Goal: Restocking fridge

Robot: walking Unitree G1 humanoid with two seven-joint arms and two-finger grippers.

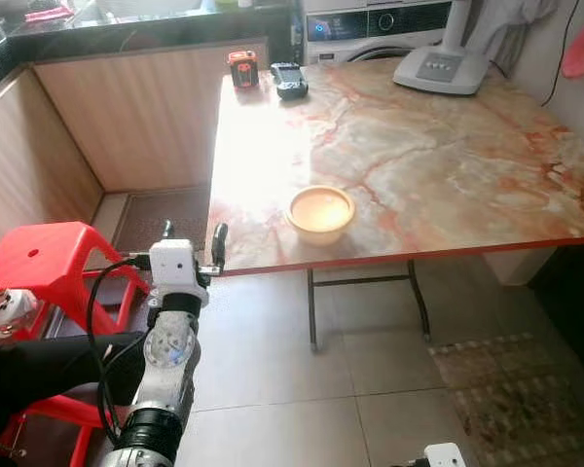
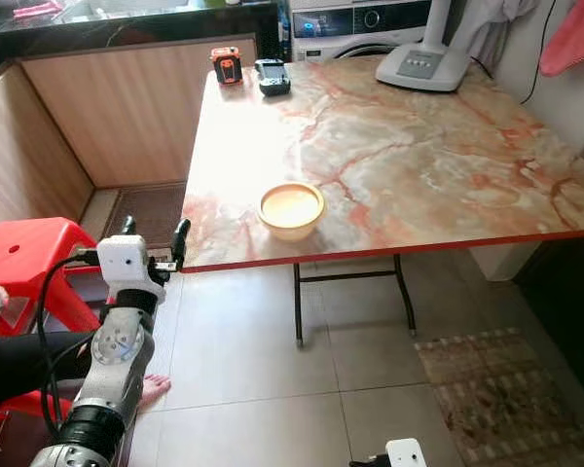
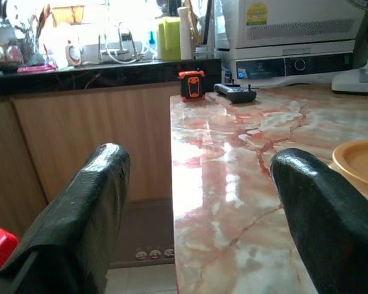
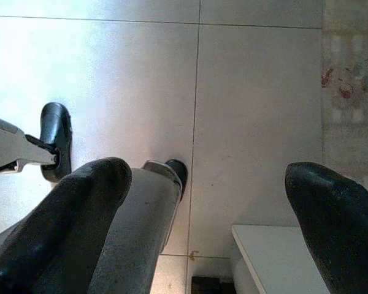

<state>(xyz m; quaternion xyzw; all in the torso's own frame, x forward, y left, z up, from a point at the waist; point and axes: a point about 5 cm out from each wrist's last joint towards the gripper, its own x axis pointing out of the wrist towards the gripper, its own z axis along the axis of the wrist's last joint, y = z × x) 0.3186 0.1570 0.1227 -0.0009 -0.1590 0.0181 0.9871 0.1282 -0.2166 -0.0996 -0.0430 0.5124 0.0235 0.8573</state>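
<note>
A yellow bowl stands near the front edge of the marble table, and its rim also shows in the left wrist view. My left gripper is raised at the table's front left corner, a little above the tabletop. It is open and holds nothing, with one finger off the table's side and the other over the top, short of the bowl. My right gripper hangs low, open and empty, pointing at the tiled floor.
A person sits at the left by a red stool, with a hand holding a white object. An orange device, a black controller and a fan base sit at the table's far edge. A rug lies on the right.
</note>
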